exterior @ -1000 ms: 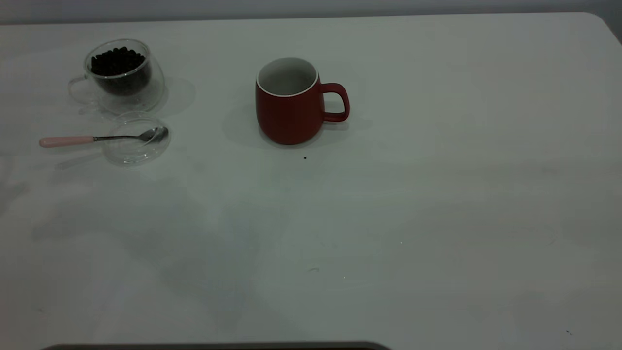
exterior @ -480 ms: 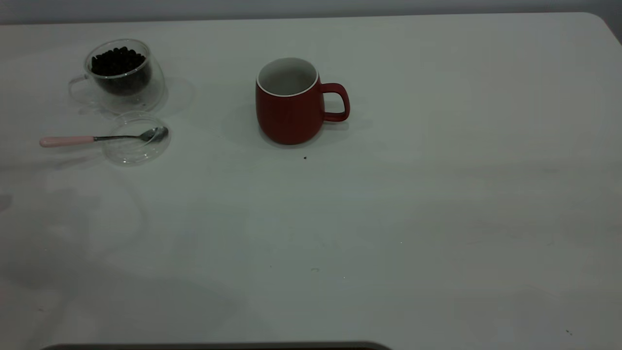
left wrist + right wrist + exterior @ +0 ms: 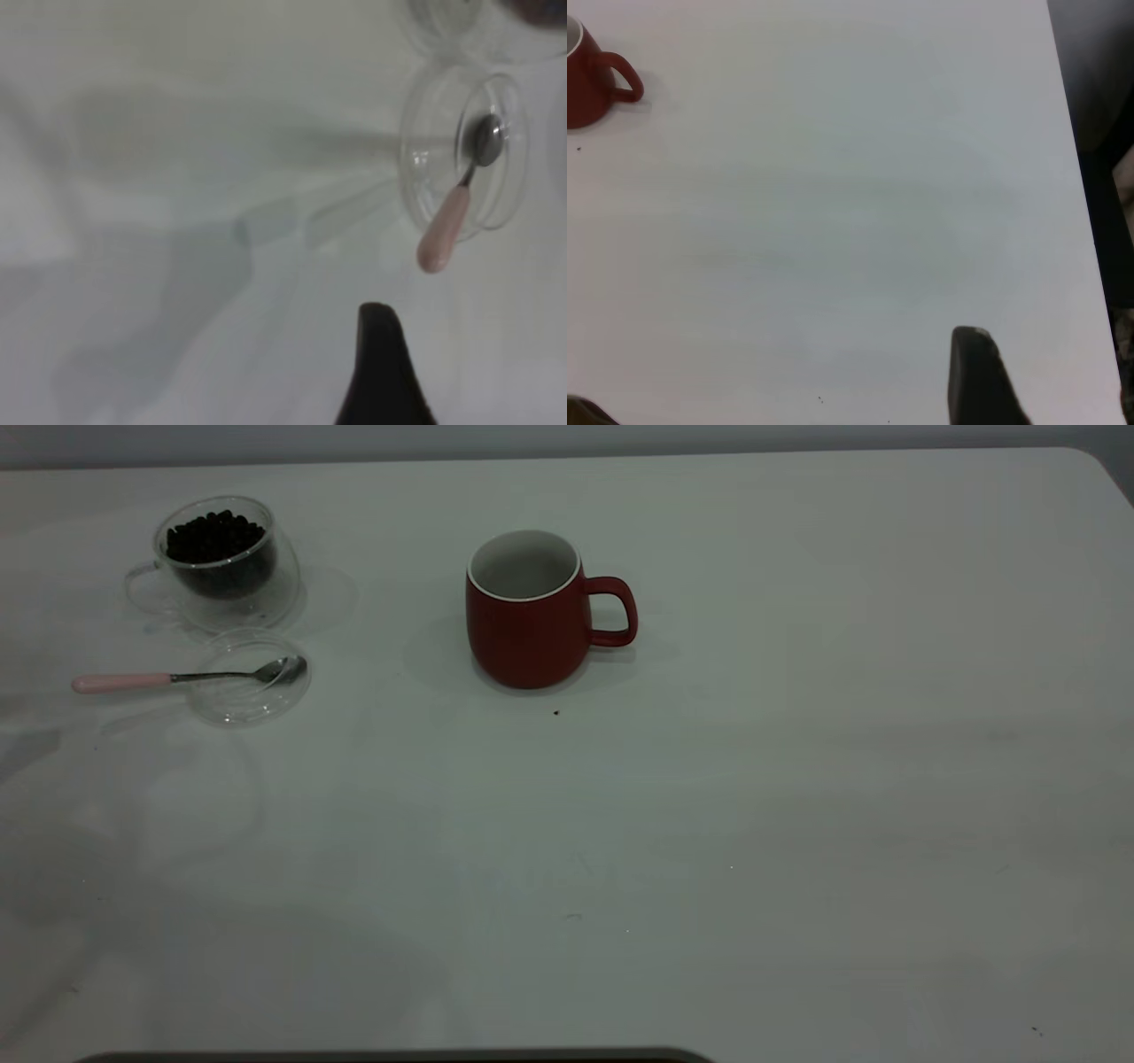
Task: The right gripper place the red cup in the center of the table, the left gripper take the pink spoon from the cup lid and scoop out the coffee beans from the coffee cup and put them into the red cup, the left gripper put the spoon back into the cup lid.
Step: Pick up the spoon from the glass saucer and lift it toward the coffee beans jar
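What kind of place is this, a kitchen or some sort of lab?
Probably a lab test bench rather than a kitchen: a bare white table holds only a red cup, a glass coffee cup of coffee beans, and a pink spoon resting on a cup lid.

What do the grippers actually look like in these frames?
Very little shows. The exterior view has no arm in it. The left wrist view shows one finger of the left gripper: matte black, wedge-shaped, narrowing to a rounded tip. The right wrist view shows a similar black finger of the right gripper, blunt-tipped with a flat angular face. No cables, markings or sleeves are visible.
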### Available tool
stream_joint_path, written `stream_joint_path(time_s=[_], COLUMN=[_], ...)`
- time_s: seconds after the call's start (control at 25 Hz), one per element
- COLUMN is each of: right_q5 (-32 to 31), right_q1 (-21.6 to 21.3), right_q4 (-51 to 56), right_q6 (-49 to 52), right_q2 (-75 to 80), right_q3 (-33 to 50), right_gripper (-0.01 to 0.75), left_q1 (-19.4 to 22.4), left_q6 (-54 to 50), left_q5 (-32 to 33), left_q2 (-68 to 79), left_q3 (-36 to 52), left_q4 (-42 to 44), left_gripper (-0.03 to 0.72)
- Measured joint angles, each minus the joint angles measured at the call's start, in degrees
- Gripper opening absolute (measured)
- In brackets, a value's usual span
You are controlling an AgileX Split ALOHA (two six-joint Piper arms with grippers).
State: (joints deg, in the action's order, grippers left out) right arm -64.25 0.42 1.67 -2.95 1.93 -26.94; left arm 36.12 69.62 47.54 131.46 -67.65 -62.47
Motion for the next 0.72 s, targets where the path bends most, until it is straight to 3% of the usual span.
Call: stream_joint_path(time_s=[0.4, 0.72], right_q5=[0.0, 0.0], right_q1=[0.0, 0.0], right_q4=[0.0, 0.0], right_q6=[0.0, 0.0], right_q2=[0.0, 0.0], right_q3=[0.0, 0.0], right_gripper=[0.415, 0.415], left_q1=[-3.5, -8.4], left_q6=[2.6, 5.3], left_q5=[0.7, -3.0], left_q2=[5.6, 8.2], left_q3=[-1.4, -1.6], left_q4=[-3.7, -7.5], left_gripper=[0.586, 0.586])
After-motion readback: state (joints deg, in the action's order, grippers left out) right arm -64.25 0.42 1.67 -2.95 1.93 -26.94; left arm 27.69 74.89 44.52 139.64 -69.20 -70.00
